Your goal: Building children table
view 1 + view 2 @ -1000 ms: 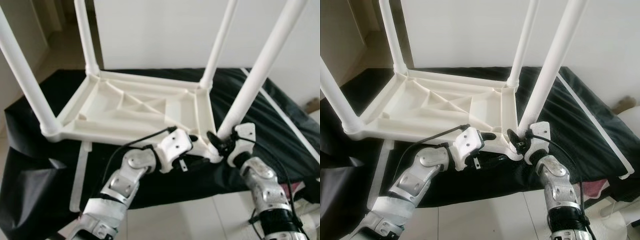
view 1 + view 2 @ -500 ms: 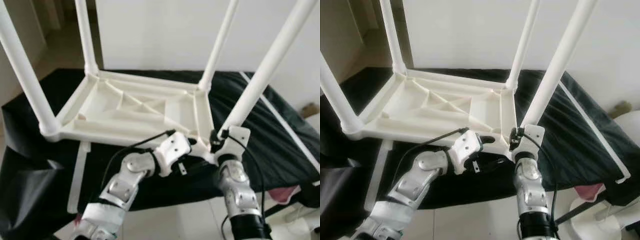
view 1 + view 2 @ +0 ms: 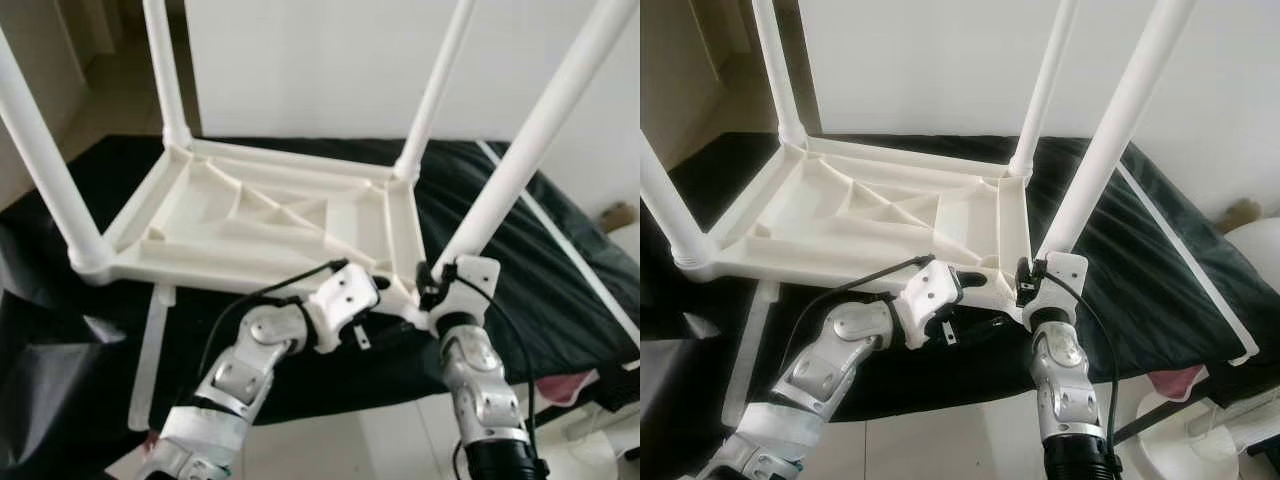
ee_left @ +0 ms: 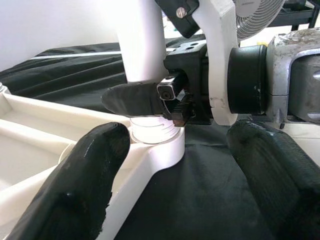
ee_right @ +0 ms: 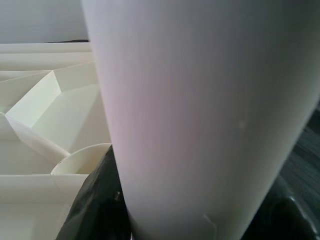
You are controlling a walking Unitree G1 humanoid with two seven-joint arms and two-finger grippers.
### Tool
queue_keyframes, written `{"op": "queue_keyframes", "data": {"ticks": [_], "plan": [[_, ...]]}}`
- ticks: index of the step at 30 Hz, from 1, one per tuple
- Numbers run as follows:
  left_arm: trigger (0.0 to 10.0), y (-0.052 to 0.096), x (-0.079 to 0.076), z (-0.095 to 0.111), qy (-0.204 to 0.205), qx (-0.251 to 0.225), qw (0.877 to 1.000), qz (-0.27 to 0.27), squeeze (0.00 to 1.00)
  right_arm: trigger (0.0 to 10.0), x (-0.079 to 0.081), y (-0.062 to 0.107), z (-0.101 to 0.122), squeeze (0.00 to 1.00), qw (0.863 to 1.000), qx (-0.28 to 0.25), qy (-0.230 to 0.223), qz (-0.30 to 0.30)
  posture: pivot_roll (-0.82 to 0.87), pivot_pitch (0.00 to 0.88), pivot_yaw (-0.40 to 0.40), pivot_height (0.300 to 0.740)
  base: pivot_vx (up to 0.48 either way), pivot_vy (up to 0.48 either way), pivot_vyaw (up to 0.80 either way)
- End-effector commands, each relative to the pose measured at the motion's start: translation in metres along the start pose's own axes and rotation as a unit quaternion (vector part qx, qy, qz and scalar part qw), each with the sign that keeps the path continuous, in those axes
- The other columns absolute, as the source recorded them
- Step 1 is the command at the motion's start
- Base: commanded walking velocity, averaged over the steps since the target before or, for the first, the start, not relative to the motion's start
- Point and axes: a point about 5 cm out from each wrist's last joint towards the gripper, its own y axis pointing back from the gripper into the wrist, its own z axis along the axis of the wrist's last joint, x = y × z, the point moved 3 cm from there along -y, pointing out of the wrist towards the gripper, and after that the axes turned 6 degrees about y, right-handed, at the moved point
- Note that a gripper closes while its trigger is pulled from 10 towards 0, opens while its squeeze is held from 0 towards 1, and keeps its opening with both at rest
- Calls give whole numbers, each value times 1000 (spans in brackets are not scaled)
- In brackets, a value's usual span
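This is a room in a home: pale tiled floor (image 3: 940, 440), plain white wall (image 3: 940, 60), a standing fan (image 3: 1200, 430) at 4 o'clock, a doorway (image 3: 100, 60) at 10 o'clock.

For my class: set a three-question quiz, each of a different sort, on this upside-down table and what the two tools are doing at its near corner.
1. True or false: the white table lies with its legs pointing up.
2. Which tool grips the near right leg? A. left B. right
3. Fill in: the left tool is ____ beside the corner socket.

Key: 1 true; 2 B, the right tool; 3 open.
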Motion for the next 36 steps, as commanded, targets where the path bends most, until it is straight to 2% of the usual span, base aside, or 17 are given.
{"op": "queue_keyframes", "data": {"ticks": [1, 2, 3, 9, 14, 21, 22, 36], "plan": [[10000, 0, 0, -1, 2, 1, 1000, 23, 0, 10000, 5, 6, -12, 0, 1000, 22, -8, 7, 74, 0, -72, 740, 0, 0, 0], [10000, 0, 0, -1, 2, 1, 1000, 23, 0, 10000, 5, 6, -12, 0, 1000, 22, -8, 7, 74, 0, -72, 740, 0, 0, 0], [10000, 0, 0, -1, 2, 1, 1000, 23, 0, 10000, 4, 7, -13, 1000, 1000, 23, -10, 4, 74, 0, -73, 740, 0, 0, 0], [10000, 0, 0, -1, 2, 2, 1000, 23, 0, 10000, -1, 7, -12, 1000, 1000, 20, -20, 0, 72, 0, -73, 740, 0, 0, 0], [10000, 0, 1, -1, 2, 2, 1000, 24, 0, 10000, -6, 7, -5, 1000, 1000, -1, -3, 0, 68, 0, -70, 740, 0, 0, 0], [10000, 0, 0, -2, 4, 2, 1000, 25, 0, 10000, -8, 7, -5, 1000, 1000, -1, -3, -2, 67, 0, -70, 740, 0, 0, 0], [10000, 0, 0, -1, 4, 2, 1000, 25, 0, 10000, -9, 8, -6, 0, 1000, 2, -4, -2, 68, 0, -70, 740, 0, 0, 0], [10000, 0, 0, 0, -1, 3, 1000, 22, 0, 10000, -6, 8, -7, 0, 1000, 4, -3, 5, 70, 0, -68, 740, 0, 0, 0]]}}
